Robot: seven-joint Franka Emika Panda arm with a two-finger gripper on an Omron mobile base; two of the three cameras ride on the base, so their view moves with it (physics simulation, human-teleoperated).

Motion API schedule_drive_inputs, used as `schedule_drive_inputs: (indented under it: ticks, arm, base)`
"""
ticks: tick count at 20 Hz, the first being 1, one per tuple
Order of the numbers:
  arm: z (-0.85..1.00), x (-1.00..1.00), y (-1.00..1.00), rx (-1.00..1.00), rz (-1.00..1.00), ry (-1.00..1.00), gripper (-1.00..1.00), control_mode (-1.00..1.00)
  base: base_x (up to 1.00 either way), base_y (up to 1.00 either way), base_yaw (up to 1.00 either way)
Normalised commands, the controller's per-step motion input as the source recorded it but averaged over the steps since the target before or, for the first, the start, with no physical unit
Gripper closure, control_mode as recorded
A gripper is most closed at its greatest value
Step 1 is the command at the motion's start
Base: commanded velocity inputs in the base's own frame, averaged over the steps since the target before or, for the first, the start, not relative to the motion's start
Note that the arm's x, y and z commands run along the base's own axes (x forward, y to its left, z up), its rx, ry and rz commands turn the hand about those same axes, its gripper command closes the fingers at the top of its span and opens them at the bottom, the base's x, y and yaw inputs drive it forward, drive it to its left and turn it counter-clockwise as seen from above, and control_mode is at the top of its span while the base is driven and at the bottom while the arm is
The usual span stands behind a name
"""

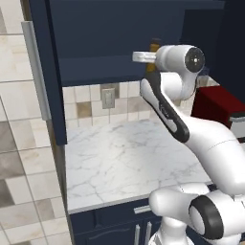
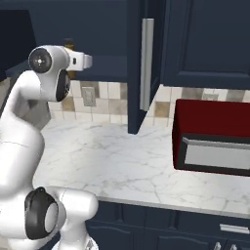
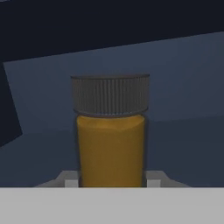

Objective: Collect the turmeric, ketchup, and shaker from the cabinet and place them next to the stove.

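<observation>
Gripping the turmeric (image 3: 111, 148): claw (image 3: 112, 180) closed on the amber jar's lower body, fingertips (image 3: 70, 179) pressing either flank, inside the open cabinet (image 1: 95, 43).

Risking a tilt or slip on the way out, the hold sitting low under a tall jar with a heavy ribbed cap. Risking a knock against the cabinet door (image 2: 139, 63) or the shelf edge if swinging wide.

Counting, near to far: one marble desk (image 1: 124, 153), one red microwave (image 2: 215, 136), two wall outlets (image 2: 88, 96), one turmeric jar.
</observation>
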Motion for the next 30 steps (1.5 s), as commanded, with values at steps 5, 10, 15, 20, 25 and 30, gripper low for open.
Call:
schedule_drive_inputs:
  ticks: [5,10,15,20,25,30]
  arm:
    - [0.00,-1.00,-0.20,-0.03,0.07,0.01,1.00,-1.00]
    - [-0.32,-1.00,-0.08,-0.04,0.06,0.03,1.00,-1.00]
    - [-0.66,-0.93,0.12,-0.08,0.05,0.01,1.00,-1.00]
    - [-0.52,-0.98,0.01,0.00,0.02,0.00,1.00,-1.00]
    - [-0.37,-1.00,-0.09,0.00,0.00,0.00,1.00,-1.00]
    - [0.00,0.00,0.00,0.00,0.00,0.00,1.00,1.00]
  base:
    - [0.00,0.00,0.00]
    - [0.00,0.00,0.00]
    - [0.00,0.00,0.00]
    - [0.00,0.00,0.00]
    - [0.00,0.00,0.00]
    - [-1.00,-0.37,-0.02]
